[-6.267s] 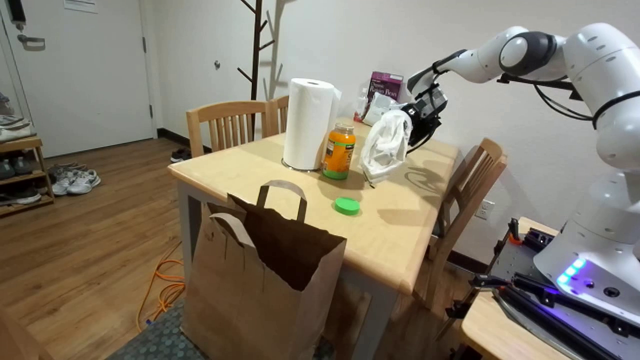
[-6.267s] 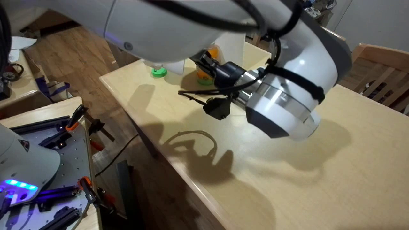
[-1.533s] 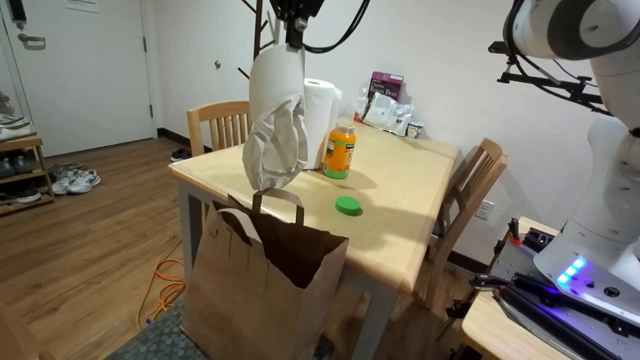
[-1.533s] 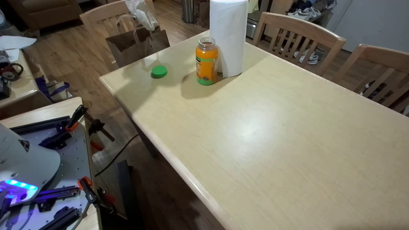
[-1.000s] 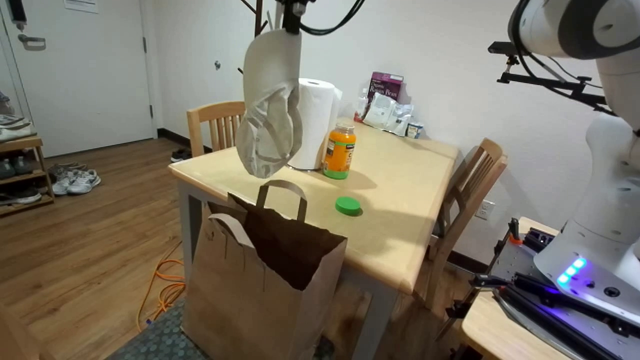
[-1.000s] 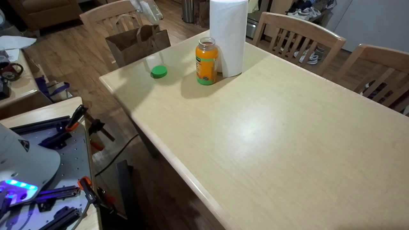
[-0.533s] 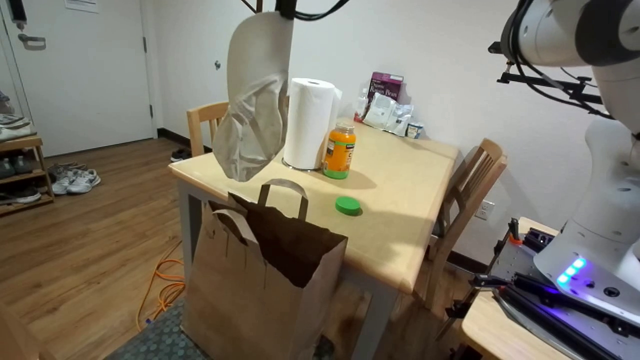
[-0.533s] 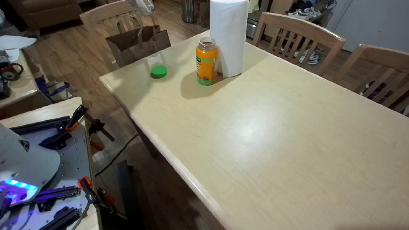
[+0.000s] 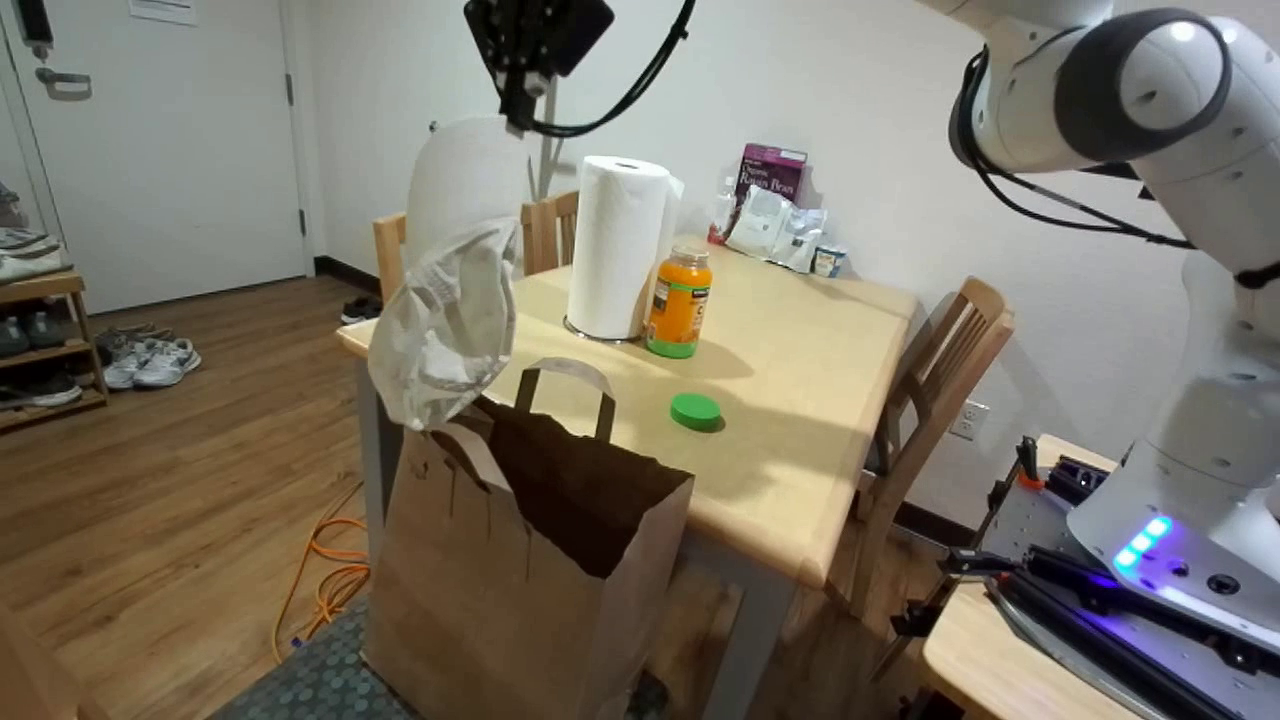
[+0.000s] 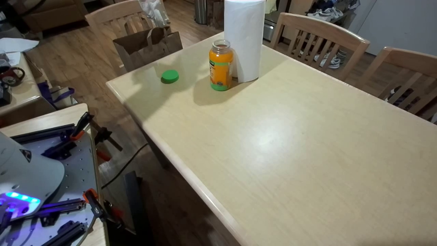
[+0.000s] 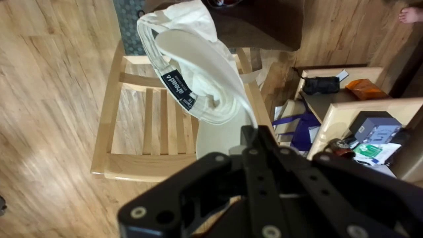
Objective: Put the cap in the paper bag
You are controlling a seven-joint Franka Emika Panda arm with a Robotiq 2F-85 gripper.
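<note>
Cap (image 9: 450, 310) higher, bag handle (image 9: 572, 366) near, bottle (image 9: 680, 303) apart

My hand (image 11: 253, 133) black, pale screw (image 11: 138, 212) at seven o'clock in wrist view; arm (image 9: 1220, 190) white, cables (image 9: 655, 72) black, lights (image 9: 1141, 541) blue.

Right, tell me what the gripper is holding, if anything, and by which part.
The gripper holds the white cap, pinched by the edge of its brim; the crown hangs below.
</note>
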